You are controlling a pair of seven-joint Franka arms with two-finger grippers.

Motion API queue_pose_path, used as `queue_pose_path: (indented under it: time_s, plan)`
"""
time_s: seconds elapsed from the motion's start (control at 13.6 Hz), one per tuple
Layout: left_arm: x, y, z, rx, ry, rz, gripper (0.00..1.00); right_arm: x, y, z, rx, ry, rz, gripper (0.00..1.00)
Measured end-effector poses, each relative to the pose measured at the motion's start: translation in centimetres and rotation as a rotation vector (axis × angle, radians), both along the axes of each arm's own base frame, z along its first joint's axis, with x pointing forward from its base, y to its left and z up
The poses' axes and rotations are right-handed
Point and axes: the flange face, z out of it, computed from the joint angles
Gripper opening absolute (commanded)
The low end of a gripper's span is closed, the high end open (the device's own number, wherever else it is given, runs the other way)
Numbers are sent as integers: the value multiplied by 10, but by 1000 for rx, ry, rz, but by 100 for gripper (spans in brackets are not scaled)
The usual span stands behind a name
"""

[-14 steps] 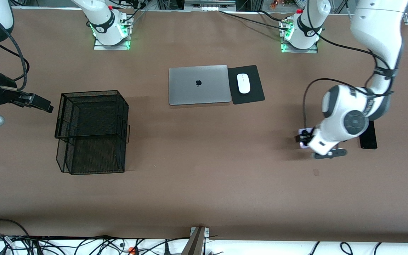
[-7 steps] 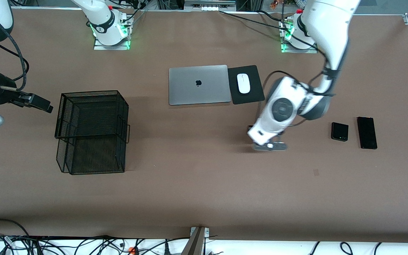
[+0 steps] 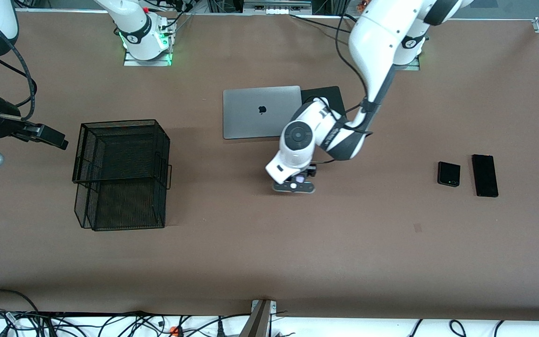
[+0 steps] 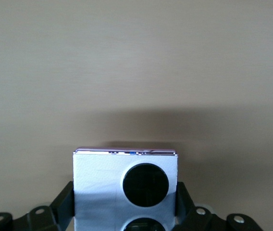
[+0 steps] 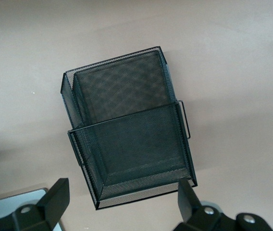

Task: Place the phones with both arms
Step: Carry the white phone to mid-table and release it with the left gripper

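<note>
The lilac phone sits clamped between the two fingers of the left gripper, which are closed against its side edges; its pale face with two black camera circles shows in the left wrist view, with bare brown table under it. In the front view only a small lilac patch of it peeks out below the left arm's wrist, up in the air over the table just in front of the laptop. The arm reaches from its base across the black mouse pad, hiding most of it. The other two phones lie on the table toward the left arm's end, well apart from the gripper: the folded black phone and, just beside it toward the table's end, the slim black phone, with a small gap between them. Toward the right arm's end stands a black mesh basket, empty as far as the right wrist view shows. The right gripper waits in the air over the table's end near the basket, its fingers spread wide with nothing between them.
</note>
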Motion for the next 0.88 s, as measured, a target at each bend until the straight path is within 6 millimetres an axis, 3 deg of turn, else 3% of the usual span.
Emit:
queue_pose_path:
  time_s: [0.29, 0.44, 0.59, 0.66, 0.73, 0.88]
  plan:
    - [9, -44, -12, -71, -67, 44, 0, 1, -4, -1, -16, -1, -4, 100]
    - [13, -52, -32, -94, -88, 94, 0, 3, -4, -5, -16, 2, -4, 100]
    - [18, -52, -33, -100, -97, 135, 4, 4, -4, -8, -16, 4, -4, 100]
    - [20, -50, -34, -98, -99, 154, 82, 4, -4, -8, -16, 4, -4, 100]
    - [21, -50, -35, -99, -99, 169, 100, 4, -4, -8, -16, 4, -4, 100]
    - [22, -49, -35, -99, -101, 182, 100, 5, -3, -10, -15, 8, -4, 100]
